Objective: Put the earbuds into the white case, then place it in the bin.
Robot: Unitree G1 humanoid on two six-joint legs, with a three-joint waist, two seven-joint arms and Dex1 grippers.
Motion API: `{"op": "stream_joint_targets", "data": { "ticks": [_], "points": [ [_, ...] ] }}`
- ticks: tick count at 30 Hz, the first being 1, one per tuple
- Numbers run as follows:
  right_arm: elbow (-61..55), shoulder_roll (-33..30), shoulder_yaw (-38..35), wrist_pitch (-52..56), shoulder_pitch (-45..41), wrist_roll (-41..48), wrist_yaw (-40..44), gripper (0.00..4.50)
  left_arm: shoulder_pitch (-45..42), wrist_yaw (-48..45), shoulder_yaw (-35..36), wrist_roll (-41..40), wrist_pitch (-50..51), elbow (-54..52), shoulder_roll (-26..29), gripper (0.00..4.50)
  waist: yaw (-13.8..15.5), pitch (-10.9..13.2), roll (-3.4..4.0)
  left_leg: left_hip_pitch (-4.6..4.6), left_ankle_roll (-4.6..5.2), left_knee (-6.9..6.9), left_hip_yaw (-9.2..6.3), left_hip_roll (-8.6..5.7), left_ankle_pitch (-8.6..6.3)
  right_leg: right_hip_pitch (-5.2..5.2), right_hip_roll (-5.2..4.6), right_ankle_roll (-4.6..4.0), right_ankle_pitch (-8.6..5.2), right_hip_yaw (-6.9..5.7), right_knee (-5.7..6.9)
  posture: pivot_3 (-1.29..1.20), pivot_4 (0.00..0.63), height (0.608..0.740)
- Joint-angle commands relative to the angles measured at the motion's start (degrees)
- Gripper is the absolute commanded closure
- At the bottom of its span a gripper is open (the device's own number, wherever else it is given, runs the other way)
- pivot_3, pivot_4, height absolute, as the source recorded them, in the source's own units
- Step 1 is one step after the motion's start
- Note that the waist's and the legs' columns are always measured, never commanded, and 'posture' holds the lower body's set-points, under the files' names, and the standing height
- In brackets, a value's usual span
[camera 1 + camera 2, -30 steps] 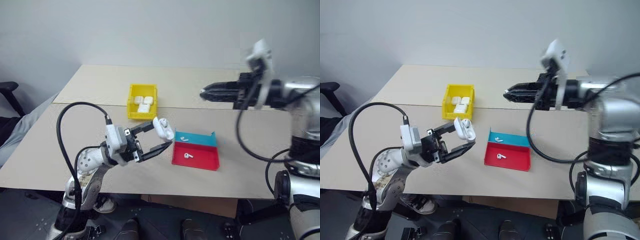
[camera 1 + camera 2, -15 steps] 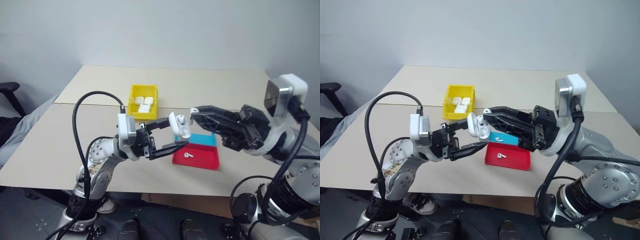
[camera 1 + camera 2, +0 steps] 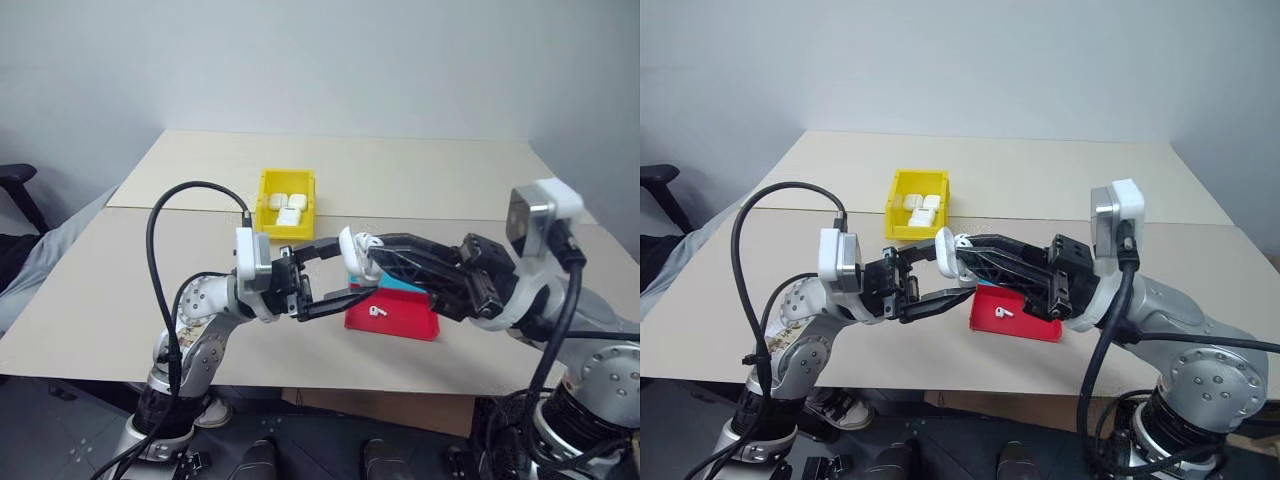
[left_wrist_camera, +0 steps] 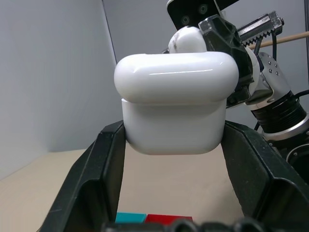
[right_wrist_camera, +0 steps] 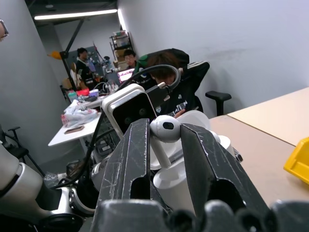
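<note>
My left gripper (image 3: 351,268) is shut on the white case (image 3: 350,256), held above the table in front of me; in the left wrist view the case (image 4: 176,104) sits between both fingers. My right gripper (image 3: 368,244) comes in from the right, shut on one of the earbuds (image 5: 164,131). Its tips sit right at the top of the case, whose lid looks raised. Another earbud (image 3: 377,311) lies in the red half of the tray (image 3: 410,322). The yellow bin (image 3: 263,207) stands farther back on the table with white cases (image 3: 287,209) inside.
The red and teal tray lies just below and beyond both grippers. A black cable (image 3: 160,235) loops up from my left arm. A black chair (image 3: 14,190) stands past the table's left edge. People sit at desks (image 5: 145,60) in the background of the right wrist view.
My right arm has swung down and in from the back right, bringing the earbud up to the case. My left gripper lifted the case slightly, then held still.
</note>
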Motion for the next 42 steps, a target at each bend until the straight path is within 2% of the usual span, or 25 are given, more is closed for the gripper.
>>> {"op": "stream_joint_targets", "data": {
  "ticks": [1,16,19,21,26,31,35,38,40,42],
  "points": [
    [-0.4,-2.5,1.6,-5.1,1.2,2.6,-0.7,3.33,-0.1,0.2,0.7,-0.3,-0.7,-1.3,-0.1,1.74,0.0,0.0,0.0,0.0,0.0,0.0,0.0,0.0,0.0,0.0,0.0,0.0,0.0,0.0,-0.01,0.0,0.15,0.74],
    [-2.5,-9.3,9.6,-18.0,6.8,-0.3,-1.4,3.33,0.2,0.9,0.5,0.6,-1.3,-1.2,-0.8,1.74,0.1,0.0,-0.01,-0.09,0.0,-0.13,0.02,0.0,-0.01,0.19,-0.01,0.01,0.0,0.0,-0.71,0.0,0.15,0.74],
    [-3.0,-11.7,11.3,-18.8,7.3,-1.9,-1.5,2.73,0.2,0.9,0.6,0.7,-1.3,-1.1,-0.7,1.74,0.1,0.0,-0.02,-0.1,0.0,-0.15,0.05,-0.02,-0.01,0.23,-0.04,0.0,0.0,0.01,-0.79,0.0,0.15,0.74],
    [-2.7,-12.3,11.9,-19.7,7.4,-2.4,-2.5,2.11,0.2,1.0,0.6,0.6,-0.9,-1.2,-0.6,1.74,0.2,0.0,-0.02,-0.1,0.0,-0.17,0.04,-0.02,-0.01,0.23,-0.04,0.0,0.0,0.0,-0.79,0.0,0.15,0.74],
    [-2.0,-14.4,11.1,-21.8,8.7,-2.9,-1.8,2.11,0.0,1.3,0.7,0.7,-0.7,-0.9,-0.5,1.74,0.2,0.0,-0.03,-0.1,0.0,-0.25,0.04,-0.03,-0.01,0.21,-0.04,0.0,0.0,0.0,-0.8,0.0,0.15,0.74],
    [-2.4,-19.2,7.8,-23.8,9.4,-1.2,0.6,2.11,-0.1,1.3,-0.5,3.2,-0.3,0.6,0.5,1.74,0.2,0.0,-0.04,-0.1,0.0,-0.25,0.03,-0.04,-0.01,0.22,-0.04,0.01,0.0,-0.01,-0.8,0.0,0.15,0.74],
    [0.0,-26.1,8.0,-21.8,2.7,0.8,0.7,2.11,-0.8,0.2,-3.1,7.6,-2.3,3.7,0.8,1.74,0.1,0.0,-0.04,-0.1,0.0,-0.22,0.05,-0.05,-0.01,0.19,-0.06,0.0,0.0,0.0,-0.83,0.0,0.15,0.74],
    [2.6,-28.1,11.2,-20.6,-2.8,1.6,-0.3,2.11,-1.6,-1.0,-4.2,8.8,-3.8,5.8,0.1,1.74,0.0,0.0,-0.06,-0.1,0.0,-0.21,0.05,-0.06,-0.01,0.15,-0.09,0.0,0.0,-0.01,-0.93,0.0,0.15,0.74],
    [6.7,-28.5,15.3,-17.1,-8.7,2.5,-2.2,2.48,-2.6,-1.2,-5.2,9.7,-4.1,7.1,-0.6,1.74,-0.1,0.0,-0.06,-0.1,0.0,-0.2,0.05,-0.06,-0.01,0.17,-0.1,0.0,0.0,-0.02,-1.07,0.0,0.15,0.74],
    [7.6,-29.2,18.2,-16.1,-11.4,0.6,0.0,3.03,-3.6,-1.5,-6.2,10.7,-5.0,8.7,-1.5,1.74,0.0,0.0,-0.06,-0.12,0.0,-0.21,0.08,-0.07,-0.01,0.19,-0.14,0.0,0.0,-0.02,-1.2,0.0,0.15,0.74]
  ]
}}
